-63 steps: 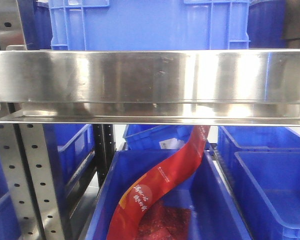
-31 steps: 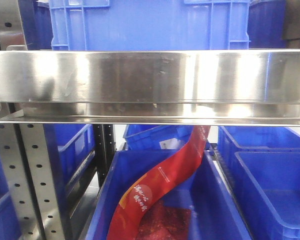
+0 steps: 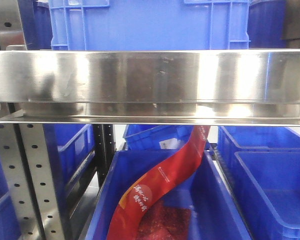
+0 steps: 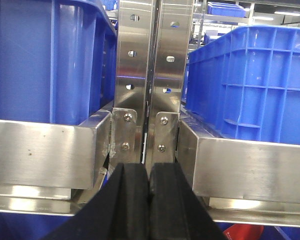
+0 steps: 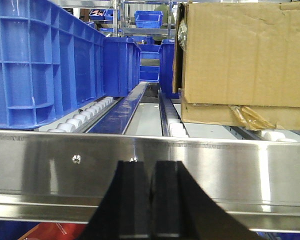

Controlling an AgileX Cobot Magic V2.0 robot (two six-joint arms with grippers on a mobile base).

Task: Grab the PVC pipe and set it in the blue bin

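The PVC pipe is out of view in every frame. Several blue bins show: one (image 3: pixel 160 200) below the steel shelf rail in the front view holds a red printed bag (image 3: pixel 162 180). My left gripper (image 4: pixel 149 172) is shut with nothing between its black fingers, facing two steel uprights (image 4: pixel 150 75) of the rack. My right gripper (image 5: pixel 153 170) is also shut and empty, just in front of a steel rail (image 5: pixel 150 150). Neither gripper shows in the front view.
A wide steel shelf rail (image 3: pixel 150 82) crosses the front view, with a blue crate (image 3: pixel 150 25) above it. Blue crates (image 4: pixel 45 60) (image 4: pixel 255 85) flank the uprights. A cardboard box (image 5: pixel 240 60) and a blue crate (image 5: pixel 40 65) sit on roller tracks (image 5: pixel 85 117).
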